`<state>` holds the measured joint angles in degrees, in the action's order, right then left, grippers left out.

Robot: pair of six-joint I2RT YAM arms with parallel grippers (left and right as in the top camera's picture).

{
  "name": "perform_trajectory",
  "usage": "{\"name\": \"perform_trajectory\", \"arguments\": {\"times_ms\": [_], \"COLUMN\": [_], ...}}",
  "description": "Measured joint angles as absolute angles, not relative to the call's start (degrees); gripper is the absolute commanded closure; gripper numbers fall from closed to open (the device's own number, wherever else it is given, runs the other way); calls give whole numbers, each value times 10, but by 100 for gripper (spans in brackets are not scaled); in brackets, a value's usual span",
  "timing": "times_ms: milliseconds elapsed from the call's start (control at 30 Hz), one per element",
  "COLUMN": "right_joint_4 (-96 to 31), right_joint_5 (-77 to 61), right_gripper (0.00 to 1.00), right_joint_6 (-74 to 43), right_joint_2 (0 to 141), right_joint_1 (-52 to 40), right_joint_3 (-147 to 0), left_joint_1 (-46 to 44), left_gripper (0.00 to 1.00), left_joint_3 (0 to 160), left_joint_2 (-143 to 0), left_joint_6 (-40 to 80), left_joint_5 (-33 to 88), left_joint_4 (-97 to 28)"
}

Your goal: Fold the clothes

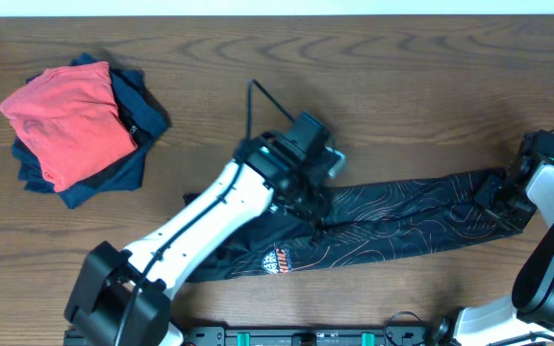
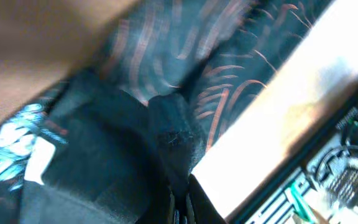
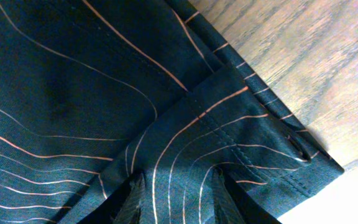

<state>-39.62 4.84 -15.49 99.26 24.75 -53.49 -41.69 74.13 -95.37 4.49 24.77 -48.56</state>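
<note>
Way out to the left of both sets of jaws, well clear of them, sits a red garment [image 1: 70, 125] folded on top of navy garments [image 1: 128, 173] on the wooden table [image 1: 402, 86]. Next, the left gripper [image 1: 308, 204]: it's raised over the middle of the jersey [image 1: 402, 216], jaws clenched tight, black cloth gathered right up at the tips. Below and to the left of those jaws, a white and orange logo [image 1: 277, 261] shows on the crumpled end. From there the jersey runs as a long band, orange contour lines and all, straight across to the right gripper [image 1: 496, 197]. Over there the jaws stand part open over the far corner, hem and seam lying just ahead of them, a fold of cloth loose between the two fingers [image 3: 135, 199].
</note>
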Motion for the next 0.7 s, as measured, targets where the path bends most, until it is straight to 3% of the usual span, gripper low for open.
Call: {"name": "perform_trajectory", "arguments": {"times_ms": [200, 300, 467, 600, 700], "right_joint_4": [-396, -396, -396, -396, -397], "right_joint_5": [48, 48, 48, 48, 48], "right_gripper": [65, 65, 65, 65, 65], "right_joint_6": [-155, -155, -155, -155, -155], "right_joint_2": [993, 993, 993, 993, 993], "right_joint_1": [248, 248, 248, 248, 248], "right_joint_3": [-535, -535, -535, -535, -535], "left_joint_1": [-476, -492, -497, -497, -497], "left_gripper": [93, 87, 84, 63, 59], "left_joint_3": [739, 739, 738, 738, 738], "left_joint_2": [-954, -954, -960, -964, -963], "left_joint_6": [45, 44, 56, 65, 74], "left_joint_5": [255, 252, 224, 205, 199], "left_joint_4": [-475, -473, -471, -456, -445]}}
